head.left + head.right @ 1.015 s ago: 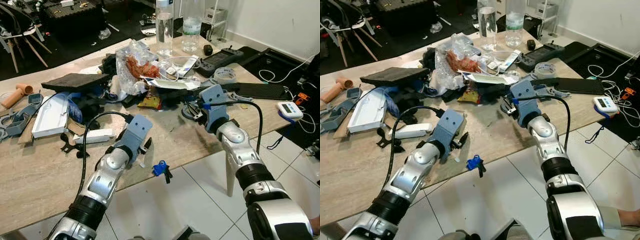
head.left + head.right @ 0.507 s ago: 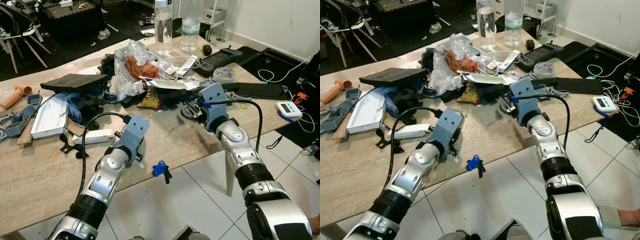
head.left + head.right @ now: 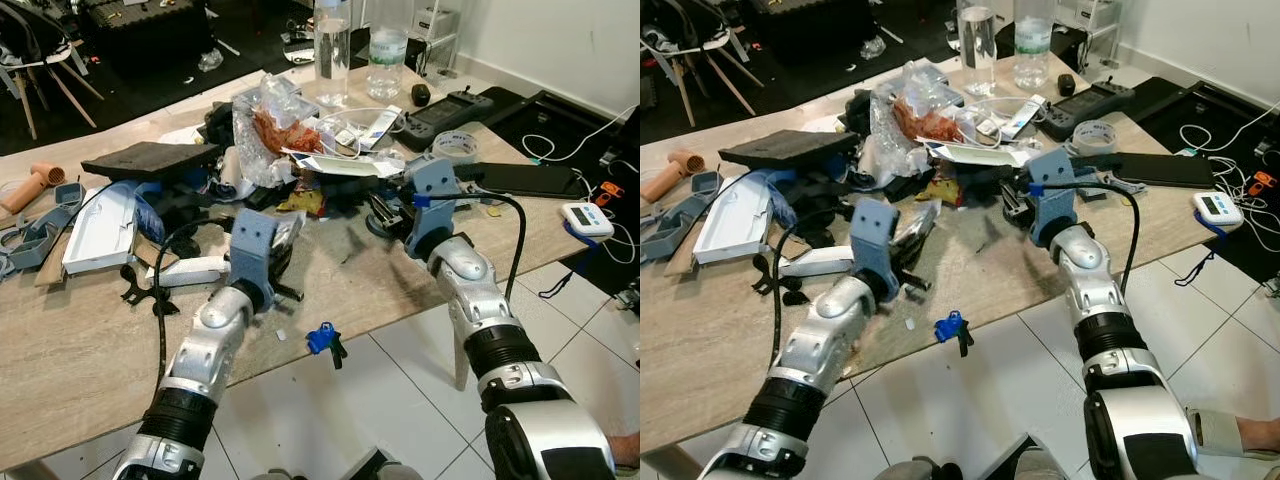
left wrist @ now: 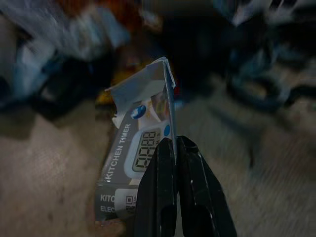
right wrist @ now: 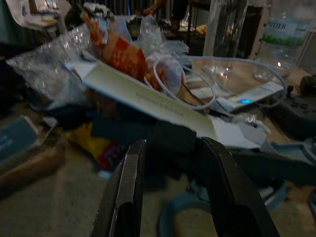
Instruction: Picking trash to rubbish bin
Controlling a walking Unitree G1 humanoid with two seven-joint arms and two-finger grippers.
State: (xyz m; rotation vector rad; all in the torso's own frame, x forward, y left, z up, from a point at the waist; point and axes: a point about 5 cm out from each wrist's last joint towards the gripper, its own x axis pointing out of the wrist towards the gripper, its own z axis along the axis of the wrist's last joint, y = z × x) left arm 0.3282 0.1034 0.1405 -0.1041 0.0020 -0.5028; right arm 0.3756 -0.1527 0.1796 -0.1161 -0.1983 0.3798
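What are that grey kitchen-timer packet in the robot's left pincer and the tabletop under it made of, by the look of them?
The kitchen timer packet, pinched in the left gripper, looks like thin printed cardboard: a matte grey face with a sharp crease and a flap folded up at its top. The table looks like wood or a wood-print laminate, pale beige with long streaky grain and a dull finish; which of the two the pictures leave open.

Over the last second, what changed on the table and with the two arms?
The left gripper swung up from the table edge toward the clutter and now pinches a grey kitchen timer box, lifted off the wood. The right gripper stays open, low before the trash pile. The blue clip has not moved.
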